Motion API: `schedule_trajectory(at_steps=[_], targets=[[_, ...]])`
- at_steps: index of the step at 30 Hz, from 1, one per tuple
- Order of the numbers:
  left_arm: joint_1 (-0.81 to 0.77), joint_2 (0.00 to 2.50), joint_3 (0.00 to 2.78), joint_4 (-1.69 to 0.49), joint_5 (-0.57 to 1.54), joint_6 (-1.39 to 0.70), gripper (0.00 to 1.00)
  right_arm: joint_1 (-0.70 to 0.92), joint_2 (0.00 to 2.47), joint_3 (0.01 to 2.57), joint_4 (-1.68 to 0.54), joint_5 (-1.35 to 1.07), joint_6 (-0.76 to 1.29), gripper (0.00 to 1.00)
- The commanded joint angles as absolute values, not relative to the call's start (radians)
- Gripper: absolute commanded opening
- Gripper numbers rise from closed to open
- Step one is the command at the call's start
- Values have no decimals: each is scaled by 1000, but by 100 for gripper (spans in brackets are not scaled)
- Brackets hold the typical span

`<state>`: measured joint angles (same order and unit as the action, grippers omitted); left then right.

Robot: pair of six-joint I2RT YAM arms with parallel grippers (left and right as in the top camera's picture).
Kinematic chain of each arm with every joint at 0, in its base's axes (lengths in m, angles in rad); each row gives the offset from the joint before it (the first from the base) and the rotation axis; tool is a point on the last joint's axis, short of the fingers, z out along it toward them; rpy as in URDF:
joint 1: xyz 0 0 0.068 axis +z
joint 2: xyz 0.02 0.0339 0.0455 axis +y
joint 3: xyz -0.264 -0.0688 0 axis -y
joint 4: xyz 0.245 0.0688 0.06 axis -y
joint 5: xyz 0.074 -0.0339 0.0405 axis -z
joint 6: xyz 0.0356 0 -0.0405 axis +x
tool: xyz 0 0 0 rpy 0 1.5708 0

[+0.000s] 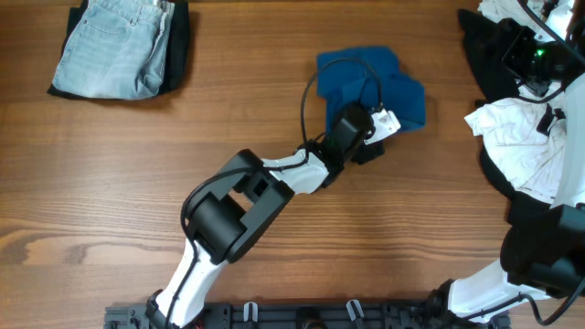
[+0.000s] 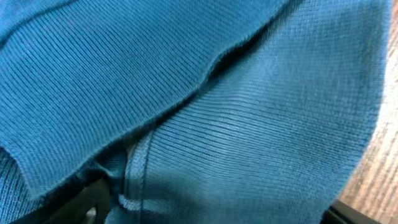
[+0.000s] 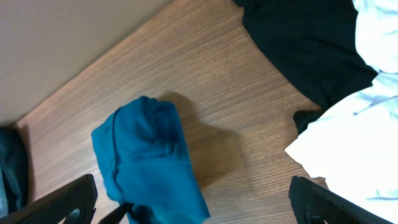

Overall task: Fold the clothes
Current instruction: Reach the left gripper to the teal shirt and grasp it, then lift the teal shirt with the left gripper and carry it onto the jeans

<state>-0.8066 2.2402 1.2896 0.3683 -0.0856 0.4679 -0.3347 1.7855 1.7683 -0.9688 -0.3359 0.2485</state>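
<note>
A blue knitted garment (image 1: 370, 87) lies roughly folded at the table's middle back. My left gripper (image 1: 373, 135) is at its near edge. In the left wrist view the blue fabric (image 2: 236, 93) fills the frame, with a folded edge and a seam. The left gripper's fingers (image 2: 214, 214) sit wide apart at the bottom corners with cloth between them, so it is open. My right gripper (image 1: 516, 46) hangs high at the far right. Its jaws (image 3: 199, 205) are open and empty, and the blue garment (image 3: 146, 155) shows below them.
A pile of white (image 1: 526, 137) and black (image 1: 484, 46) clothes lies at the right edge, and also shows in the right wrist view (image 3: 348, 149). A stack of folded jeans (image 1: 114, 46) over dark cloth sits at the back left. The table (image 1: 137, 174) is wooden.
</note>
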Motion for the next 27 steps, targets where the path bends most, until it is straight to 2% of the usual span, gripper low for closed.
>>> schedule_trajectory(at_steps=[1,3,4,10,18,27], targets=[[-801,2280,1290,368,-88,495,73,-331,1804,1774,-970,-337,253,100],[-801,2280,1290,395,-93,495,38,-331,1804,1774,-973,-337,253,100],[-798,2280,1290,420,-123,494,6,-331,1804,1774,-975,-337,250,100],[-784,2236,1290,602,-418,494,4,-331,1804,1774,-979,-337,236,100],[-692,2029,1290,500,-500,556,4,-331,1804,1774,-982,-341,239,100],[-550,1825,1290,501,-578,608,4,-331,1804,1774,-982,-340,237,100]])
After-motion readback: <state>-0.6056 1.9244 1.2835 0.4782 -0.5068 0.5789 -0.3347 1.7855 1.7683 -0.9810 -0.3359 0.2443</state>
